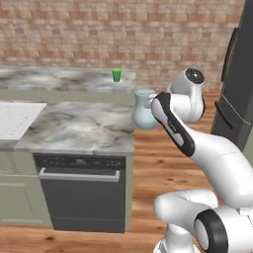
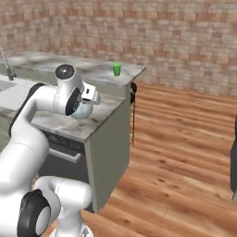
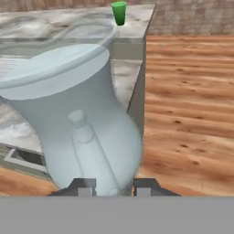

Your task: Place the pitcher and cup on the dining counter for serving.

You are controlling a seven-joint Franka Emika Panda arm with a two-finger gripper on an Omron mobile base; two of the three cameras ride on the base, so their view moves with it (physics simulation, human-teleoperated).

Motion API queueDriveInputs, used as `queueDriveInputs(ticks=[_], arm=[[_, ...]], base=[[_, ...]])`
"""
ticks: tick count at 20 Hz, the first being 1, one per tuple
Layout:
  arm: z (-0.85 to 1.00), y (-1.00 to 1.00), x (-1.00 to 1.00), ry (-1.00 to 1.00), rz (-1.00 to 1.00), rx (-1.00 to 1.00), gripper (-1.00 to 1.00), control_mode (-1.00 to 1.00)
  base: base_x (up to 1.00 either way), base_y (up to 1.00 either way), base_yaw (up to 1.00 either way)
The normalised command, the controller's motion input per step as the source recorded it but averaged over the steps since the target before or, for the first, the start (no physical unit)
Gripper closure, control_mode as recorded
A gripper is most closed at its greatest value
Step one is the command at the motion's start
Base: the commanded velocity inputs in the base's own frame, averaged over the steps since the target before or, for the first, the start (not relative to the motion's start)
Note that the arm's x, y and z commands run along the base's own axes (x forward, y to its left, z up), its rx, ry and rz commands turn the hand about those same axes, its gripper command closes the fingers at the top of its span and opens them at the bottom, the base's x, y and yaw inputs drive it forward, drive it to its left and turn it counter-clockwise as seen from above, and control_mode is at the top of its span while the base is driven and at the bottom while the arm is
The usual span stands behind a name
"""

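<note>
The fingers (image 3: 111,187) grip the pitcher (image 3: 77,114) (pale glass, seen close) by its handle, holding it above the lower desk's (image 1: 84,128) corner. The green cup (image 1: 116,74) stands on the raised dining desk (image 1: 54,79) beyond.

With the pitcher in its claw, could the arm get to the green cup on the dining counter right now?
Probably not: the claw is shut on the pitcher, leaving nothing free for the cup, though the dining counter around it looks open.
</note>
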Motion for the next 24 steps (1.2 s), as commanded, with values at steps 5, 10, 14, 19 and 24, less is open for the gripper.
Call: queueDriveInputs(ticks=[5, 10, 14, 19, 24], arm=[[0.0, 0.0, 0.0, 0.0, 0.0, 0.0, 1.0, 1.0], [0.0, 0.0, 0.0, 0.0, 0.0, 0.0, 1.0, 1.0], [0.0, 0.0, 0.0, 0.0, 0.0, 0.0, 1.0, 1.0], [0.0, 0.0, 0.0, 0.0, 0.0, 0.0, 1.0, 1.0], [0.0, 0.0, 0.0, 0.0, 0.0, 0.0, 1.0, 1.0]], base=[[0.23, -1.0, 0.0], [0.98, -0.94, 0.0], [1.0, -0.88, 0.09], [1.0, -0.85, 0.06], [1.0, -0.49, 0.01]])
